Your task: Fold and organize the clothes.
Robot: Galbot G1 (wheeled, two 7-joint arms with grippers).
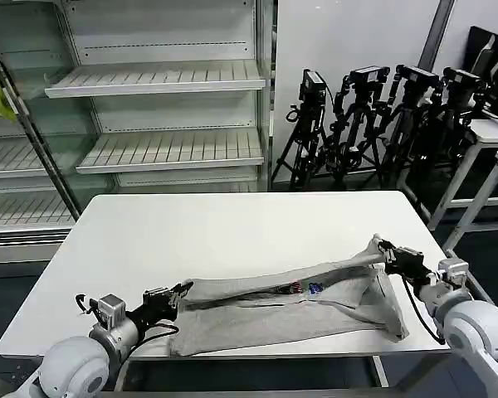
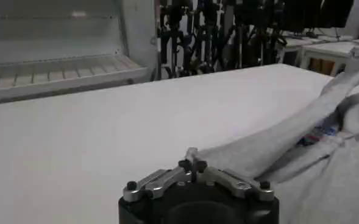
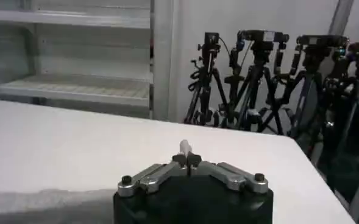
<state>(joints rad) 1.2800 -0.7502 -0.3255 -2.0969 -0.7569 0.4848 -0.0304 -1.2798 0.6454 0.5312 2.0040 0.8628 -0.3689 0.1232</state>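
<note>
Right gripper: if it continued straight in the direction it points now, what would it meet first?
Likely nothing near. The right gripper, shut on the T-shirt, points across bare white table; beyond its far edge stand camera tripods, though depth is unclear.

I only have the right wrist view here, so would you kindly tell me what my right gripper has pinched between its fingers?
Observer: In the head view, the right gripper is shut on an edge of the grey T-shirt, near the table's right side.
Operator: Thank you. What is the left arm doing?
Observer: The left gripper is shut on the opposite end of the same edge, near the front left of the table.
Operator: Is the fabric taut between them?
Observer: No, the held edge sags in a slack curve from one gripper to the other, while the rest of the shirt lies on the table below it.
</note>
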